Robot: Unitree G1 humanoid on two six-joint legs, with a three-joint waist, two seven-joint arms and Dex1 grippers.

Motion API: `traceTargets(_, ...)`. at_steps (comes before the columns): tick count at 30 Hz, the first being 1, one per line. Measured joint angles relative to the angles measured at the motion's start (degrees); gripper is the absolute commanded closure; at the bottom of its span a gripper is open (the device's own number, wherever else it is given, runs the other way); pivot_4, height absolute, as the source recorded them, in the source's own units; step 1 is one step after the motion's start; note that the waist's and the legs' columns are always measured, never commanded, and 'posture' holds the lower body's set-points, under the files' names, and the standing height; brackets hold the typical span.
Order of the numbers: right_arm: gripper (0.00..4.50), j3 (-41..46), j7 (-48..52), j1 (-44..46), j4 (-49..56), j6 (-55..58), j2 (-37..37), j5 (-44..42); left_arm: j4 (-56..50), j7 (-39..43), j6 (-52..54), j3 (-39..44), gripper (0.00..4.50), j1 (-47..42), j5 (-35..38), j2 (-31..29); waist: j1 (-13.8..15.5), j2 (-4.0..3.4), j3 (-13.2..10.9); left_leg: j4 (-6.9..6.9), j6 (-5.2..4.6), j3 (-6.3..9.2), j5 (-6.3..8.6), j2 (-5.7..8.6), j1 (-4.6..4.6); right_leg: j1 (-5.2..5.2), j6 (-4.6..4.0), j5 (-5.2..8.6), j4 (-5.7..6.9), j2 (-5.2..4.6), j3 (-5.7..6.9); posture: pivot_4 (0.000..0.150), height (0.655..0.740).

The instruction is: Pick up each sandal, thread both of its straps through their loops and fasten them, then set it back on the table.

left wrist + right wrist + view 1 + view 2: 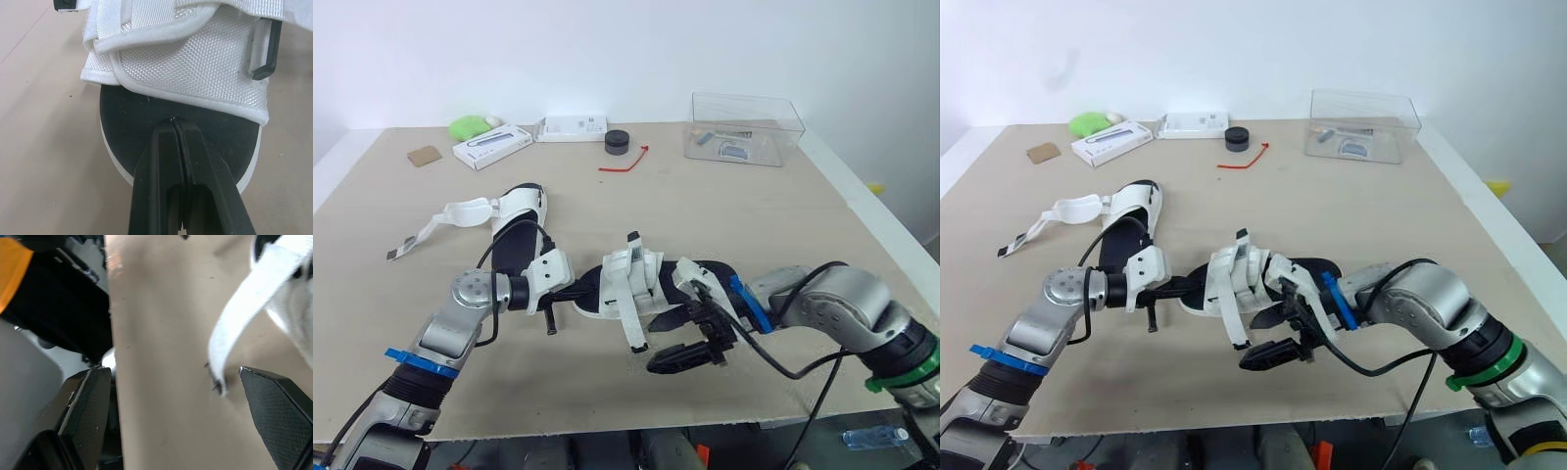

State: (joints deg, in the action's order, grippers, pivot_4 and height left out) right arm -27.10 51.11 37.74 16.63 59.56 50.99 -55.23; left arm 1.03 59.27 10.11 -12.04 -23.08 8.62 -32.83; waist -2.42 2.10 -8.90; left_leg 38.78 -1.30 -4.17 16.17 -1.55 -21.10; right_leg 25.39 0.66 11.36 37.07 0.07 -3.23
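**A:** Where are the sandals sitting?

**B:** Both are over the tan counter (803, 255). The far sandal (514, 230) is lying toward the left with its strap trailing open. The near sandal (626, 279) is sitting at the front middle, between the arms.

**A:** And the grippers?

**B:** The left gripper (176, 128) is clenched, its tips pressing against the near sandal's black footbed. The right gripper (181, 396) is released, its fingers spreading wide. A loose white strap (234, 328) is hanging between them.
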Motion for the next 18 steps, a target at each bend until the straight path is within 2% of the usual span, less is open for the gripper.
traceTargets(3,0.82,0.96,-2.21,0.0,-1.03,2.87,-3.42,1.37,-0.08,-0.06,0.0,-0.01,4.5,0.04,0.0,0.02,0.0,0.0,0.0,0.02,0.0,0.12,0.0,0.01,-0.06,0.0,0.01,0.01,0.0,0.02,0.01,0.15,0.7261)
traceTargets(4,1.21,1.19,-2.84,0.0,-1.43,3.77,-4.45,2.07,-0.11,-0.05,0.0,-0.01,4.5,0.04,0.01,0.02,-0.01,0.0,0.0,0.04,0.0,0.14,0.0,0.01,-0.07,0.0,0.02,0.01,0.0,0.03,0.01,0.15,0.7261)
traceTargets(5,1.63,1.39,-3.24,0.02,-1.85,4.66,-5.4,2.59,-0.14,-0.05,0.0,-0.01,4.5,0.06,0.01,0.01,-0.01,0.0,0.0,0.04,0.0,0.16,0.0,0.02,-0.07,0.0,0.03,0.02,0.0,0.04,0.01,0.15,0.7261)
traceTargets(8,3.26,3.06,-4.5,0.96,-3.13,8.7,-8.43,2.9,-0.18,-0.08,0.01,-0.01,4.5,0.07,0.01,0.02,-0.02,0.0,0.0,0.04,0.0,0.25,0.0,0.03,-0.11,0.0,0.04,0.03,0.0,0.07,0.01,0.15,0.7261)
traceTargets(11,4.44,5.12,-4.99,1.59,-3.45,12.02,-9.87,2.78,-0.27,-0.09,0.01,0.0,4.5,0.15,0.04,0.01,-0.03,0.0,0.0,0.04,0.0,0.32,0.0,0.04,-0.13,-0.01,0.04,0.03,0.0,0.09,0.03,0.15,0.7261)
traceTargets(16,4.44,8.1,-4.99,3.69,-5.26,18.46,-11.89,1.36,-0.4,-0.15,0.01,0.1,4.5,0.28,0.04,-0.08,-0.08,0.0,0.0,0.04,0.0,0.35,0.0,0.03,-0.14,-0.01,0.04,0.04,0.0,0.11,0.03,0.15,0.7261)
traceTargets(18,4.44,10.83,-5.21,7.25,-8.88,23.2,-14.67,-0.18,-0.34,-0.09,0.03,0.27,4.5,0.31,0.04,-0.23,-0.23,-0.01,0.0,0.04,0.0,0.33,0.0,0.03,-0.13,-0.01,0.02,0.02,0.0,0.13,0.03,0.15,0.7261)
